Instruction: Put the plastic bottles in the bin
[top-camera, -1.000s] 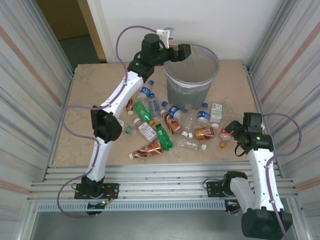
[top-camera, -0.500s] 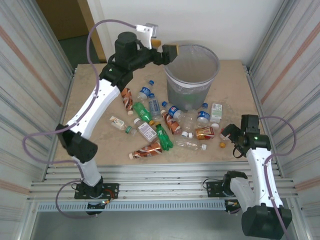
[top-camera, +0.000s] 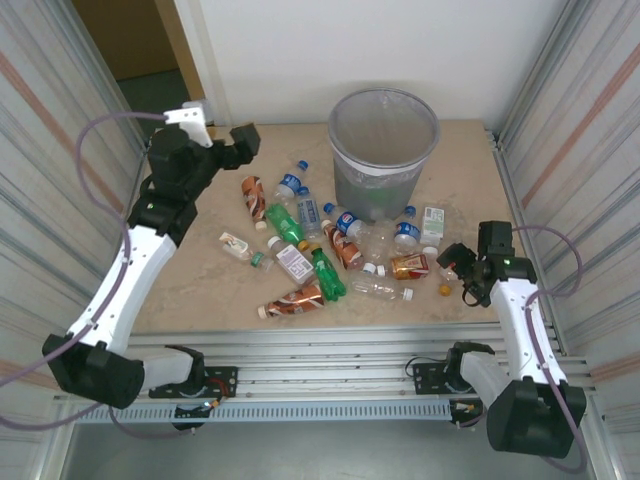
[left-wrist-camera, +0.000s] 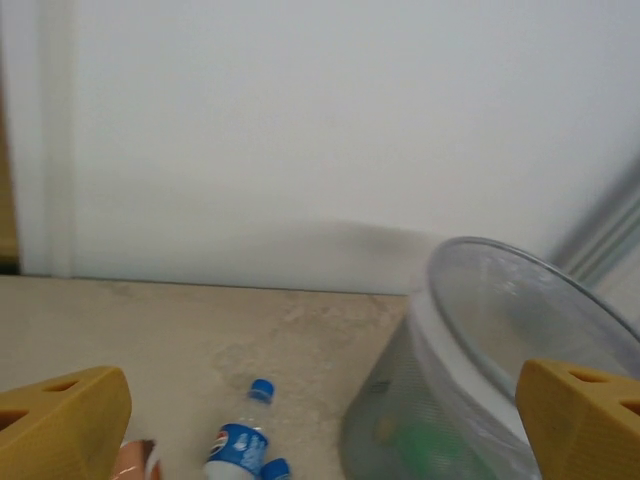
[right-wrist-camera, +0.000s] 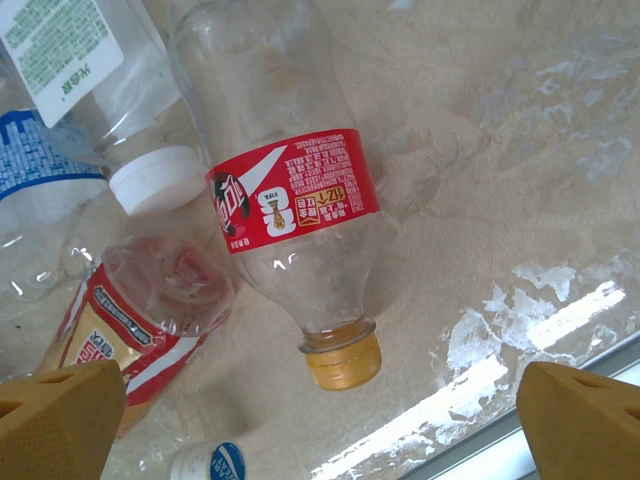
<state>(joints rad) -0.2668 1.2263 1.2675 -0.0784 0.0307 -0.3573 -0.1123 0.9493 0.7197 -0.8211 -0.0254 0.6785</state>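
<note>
left wrist | bin (left-wrist-camera: 440, 370) cropped at right | its inside blurred

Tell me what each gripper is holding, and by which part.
Nothing is held. The left gripper hangs open in the air left of the bin. The right gripper is open above a red-labelled bottle, not gripping it.

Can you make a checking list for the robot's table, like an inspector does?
Surface: tan table, flat.
Job's things: a dozen or more bottles lie scattered in front of the bin; the bin is upright, lined, with something green inside.
Clutter: nothing seen.
Grippers: left gripper open, up above the table, left of the bin; right gripper open over a red-label bottle, not holding it.
Cables: purple cables loop off both arms.
Surroundings: ribbed metal side walls, white back wall.
</note>
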